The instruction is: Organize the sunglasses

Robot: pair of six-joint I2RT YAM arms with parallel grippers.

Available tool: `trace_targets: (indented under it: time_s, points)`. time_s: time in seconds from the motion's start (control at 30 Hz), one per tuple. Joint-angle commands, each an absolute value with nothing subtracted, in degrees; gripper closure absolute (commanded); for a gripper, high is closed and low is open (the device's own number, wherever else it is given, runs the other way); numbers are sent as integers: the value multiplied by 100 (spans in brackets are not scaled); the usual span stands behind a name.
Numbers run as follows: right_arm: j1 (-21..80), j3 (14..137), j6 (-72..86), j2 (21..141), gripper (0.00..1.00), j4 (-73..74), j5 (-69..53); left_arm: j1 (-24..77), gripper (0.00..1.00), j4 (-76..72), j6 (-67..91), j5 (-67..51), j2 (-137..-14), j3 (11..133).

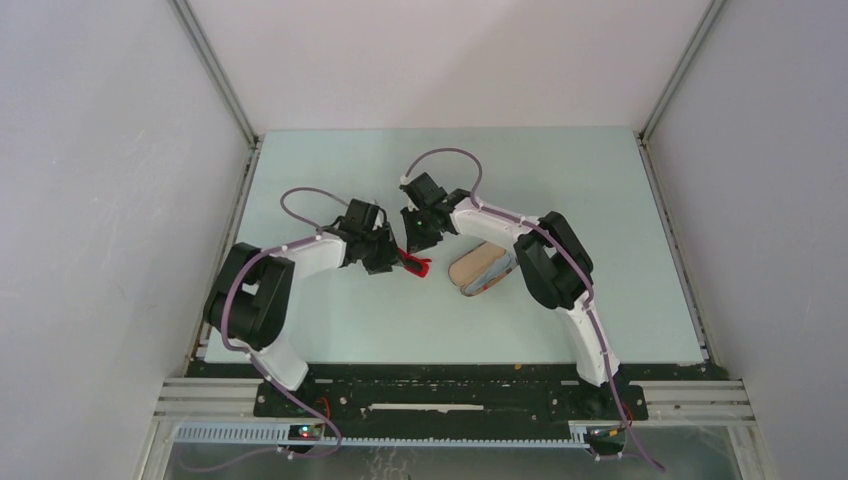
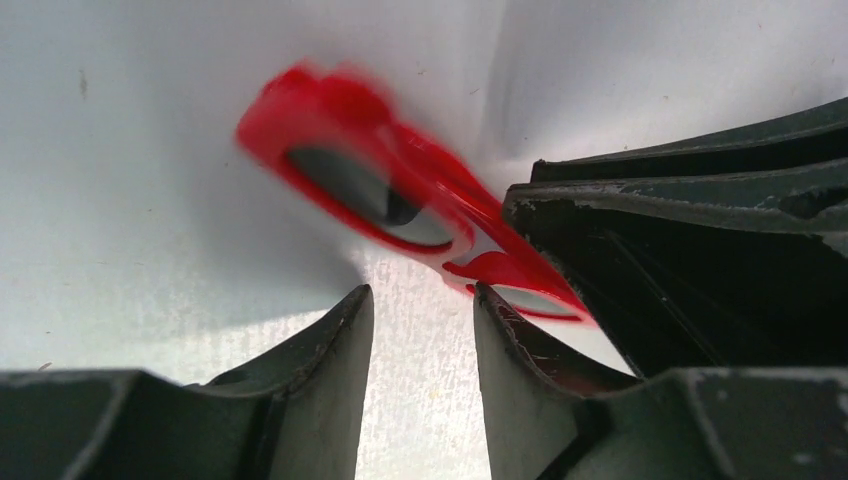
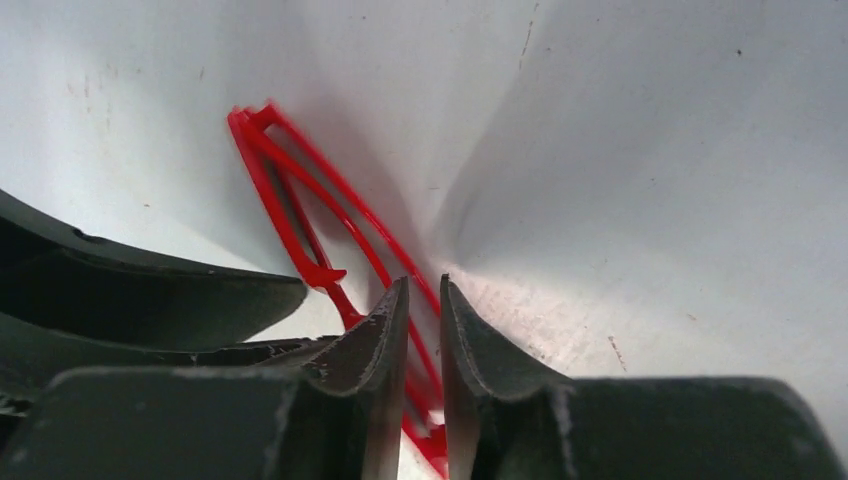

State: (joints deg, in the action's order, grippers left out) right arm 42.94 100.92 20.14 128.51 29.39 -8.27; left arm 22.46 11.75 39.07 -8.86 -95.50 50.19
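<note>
The sunglasses sit just left of the case, between the two grippers, which meet almost tip to tip there. The right gripper is nearly closed, its jaws opening and not yet gripping the thin red arms that run behind its fingertips. The left gripper stands about half open with only bare table showing between its jaws, its tips just short of the red frame and dark lenses. Whether the glasses rest on the table or hang a little above it I cannot tell. The step looks like steadying or folding the glasses before they go to the case. The right grip therefore wants to be light on those thin arms, which bend easily and could slip out. The left gripper does best to close squarely over the thicker frame near the bridge, not on a lens. Room is tight on the case side. The right arm lies over part of the case, so I cannot say for sure whether it is open, and the glasses would have to pass its rim without catching. Left of the case and beyond it there is open room on the table, and the side walls stand well apart from it.
</note>
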Motion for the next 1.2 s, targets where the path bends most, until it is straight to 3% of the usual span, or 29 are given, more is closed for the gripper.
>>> trace_targets:
  time_s: [0.0,0.33,0.47,0.53,0.6,0.63,0.67,0.87,1.03,1.17]
  points:
    - [4442,10078,2624,12805,71,2717,-686,2303,53,1405,3908,-802,-9744,5091]
    - [4293,9483,2297,12133,61,2660,-596,2303,53,1823,3729,-429,-8795,4744]
    - [4214,9370,2024,11966,52,2617,-784,2303,53,1877,3640,-431,-8378,4533]
    - [4197,9381,1894,11941,45,2625,-873,2303,53,1929,3630,-413,-8203,4458]
    - [4191,9365,1778,11929,25,2555,-1106,2303,53,1935,3643,-306,-8055,4379]
    - [4204,9361,1712,11930,5,2502,-1183,2296,53,1941,3661,-236,-7999,4335]
    - [4232,9373,1619,11939,2,2471,-1212,2292,53,1950,3695,-161,-7949,4290]
    - [4374,9479,943,12139,2,2419,-1332,2268,53,1947,3969,380,-7412,3994]
    - [4458,9754,120,12476,7,2713,-1512,2259,52,2057,4012,661,-7159,3856]
    - [4594,10128,-206,12777,11,3084,-1004,2250,53,2038,4056,618,-7167,3798]
